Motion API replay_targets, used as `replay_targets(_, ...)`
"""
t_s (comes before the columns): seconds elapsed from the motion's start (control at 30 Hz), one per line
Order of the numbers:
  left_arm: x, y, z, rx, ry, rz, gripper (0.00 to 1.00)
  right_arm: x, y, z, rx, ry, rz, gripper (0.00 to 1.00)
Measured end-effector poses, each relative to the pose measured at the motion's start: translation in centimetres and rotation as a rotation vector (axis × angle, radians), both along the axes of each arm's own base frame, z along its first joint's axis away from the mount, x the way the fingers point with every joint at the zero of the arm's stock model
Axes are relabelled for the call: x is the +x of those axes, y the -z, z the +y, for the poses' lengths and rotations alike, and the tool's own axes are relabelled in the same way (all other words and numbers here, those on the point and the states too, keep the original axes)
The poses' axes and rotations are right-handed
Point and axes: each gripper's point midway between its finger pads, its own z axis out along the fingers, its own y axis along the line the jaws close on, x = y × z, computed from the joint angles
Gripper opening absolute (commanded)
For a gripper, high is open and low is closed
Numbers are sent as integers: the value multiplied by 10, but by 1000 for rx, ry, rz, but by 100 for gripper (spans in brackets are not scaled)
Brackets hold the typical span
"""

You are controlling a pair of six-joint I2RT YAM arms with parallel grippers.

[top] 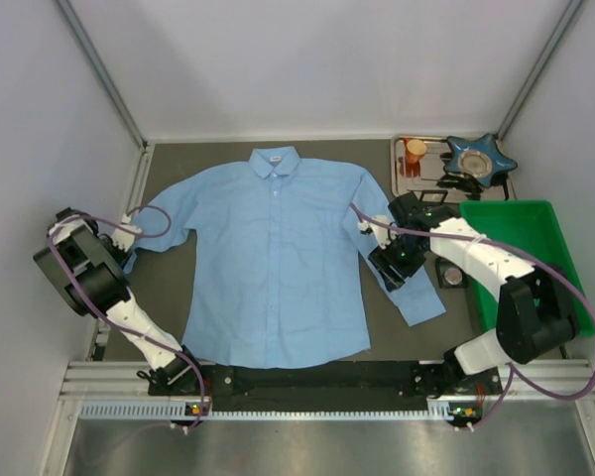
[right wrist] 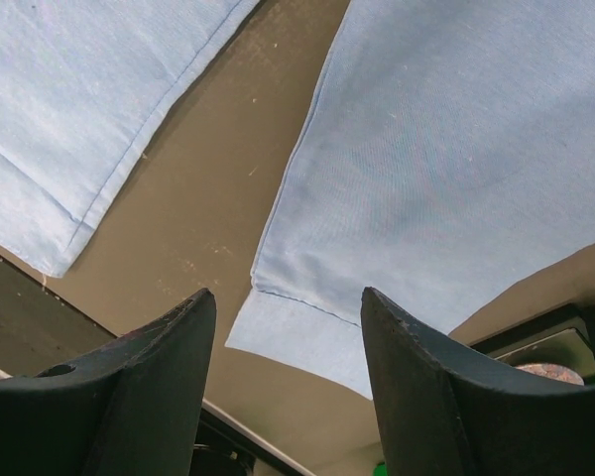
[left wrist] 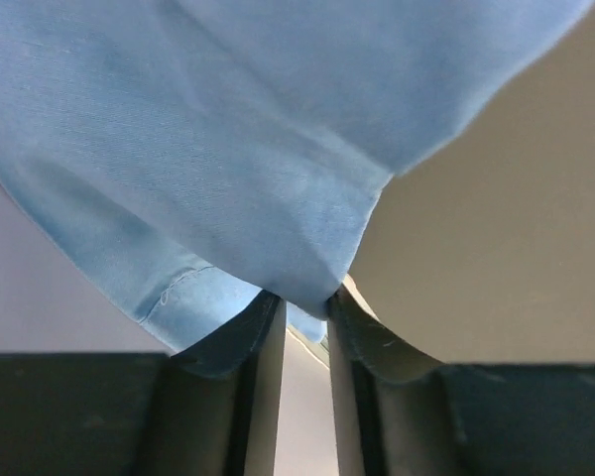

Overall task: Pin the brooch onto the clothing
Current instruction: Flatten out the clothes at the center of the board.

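Left gripper point(left wrist: 305, 302) at middle left pinches a sleeve of the light blue button-up shirt point(top: 273, 268). Right gripper point(right wrist: 288, 297) hangs spread over the other sleeve.

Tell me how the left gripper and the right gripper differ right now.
The left gripper has its jaws nearly together; the right gripper stands partly open. The left one pinches a fold of the shirt sleeve between its fingertips; the right one holds nothing, with the other sleeve's cuff lying flat below it. Shared: both are dark two-finger grippers at a sleeve end, one on each side of the shirt.
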Motion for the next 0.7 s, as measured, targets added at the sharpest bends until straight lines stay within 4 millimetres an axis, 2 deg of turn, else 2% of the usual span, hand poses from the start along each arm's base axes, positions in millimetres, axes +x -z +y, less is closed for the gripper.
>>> replay_targets(0.03, 1, 1, 1, 4, -2, -2, 15, 0, -1, 0, 0, 0, -2, 60)
replay_targets(0.17, 1, 3, 1, 7, -6, -6, 0, 0, -2, 0, 1, 0, -7, 60)
replay_targets(0.33, -1, -1, 1, 12, -11, -1, 0, 0, -3, -1, 1, 1, -14, 60)
replay_targets(0.43, -8, -16, -3, 20, -11, 8, 0, 1, -6, -1, 5, 1, -23, 60)
replay_targets(0.57, -23, -46, -15, 43, -3, 30, 0, 1, -9, -1, 11, 1, -36, 60)
replay_targets(0.63, -30, -52, -23, 57, -2, 42, 0, 1, -10, -1, 12, 1, -39, 60)
replay_targets(0.7, -42, -48, -34, 49, -4, 81, 0, 1, -10, -1, 13, 1, -40, 61)
